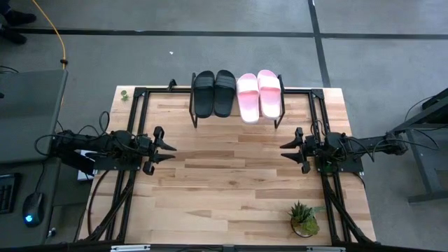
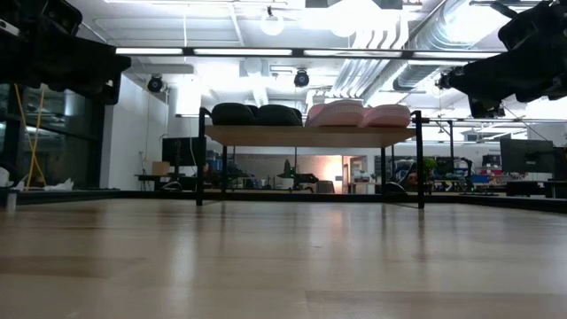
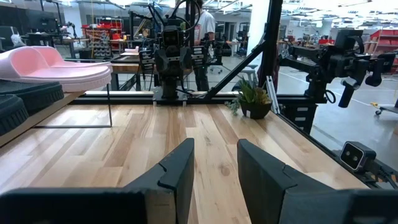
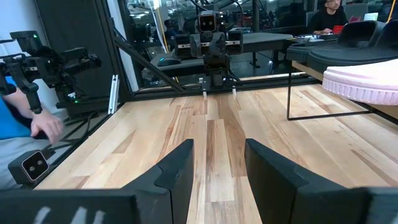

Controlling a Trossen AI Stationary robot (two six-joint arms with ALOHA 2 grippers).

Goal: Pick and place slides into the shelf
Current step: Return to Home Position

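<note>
High view: task is looking done. All four slides (image 1: 225, 91) are sitting on the shelf (image 1: 193, 105) at the bench's (image 1: 231, 182) far edge, with the black slides (image 1: 204, 93) on its left half and the pink slides (image 1: 269, 92) on its right, packed side by side. I'm seeing no slide off the shelf, so nothing is waiting for a pick, and I'm judging only the arms' parking as left. Long axes are running parallel, near-to-far across the bench. The left hand (image 1: 173, 152) is hanging over the bench's left side and the right hand (image 1: 282, 150) over its right, facing each other, both well apart from the shelf. Low view: the slides are lying flat and level on the shelf top, black left, pink right. Left wrist view: jaws are standing apart, gripping nothing. The pink strap is rising toward the far end, so I'm guessing toes are pointing away and heels toward bench centre. Right wrist view: jaws are likewise spread and holding nothing.
</note>
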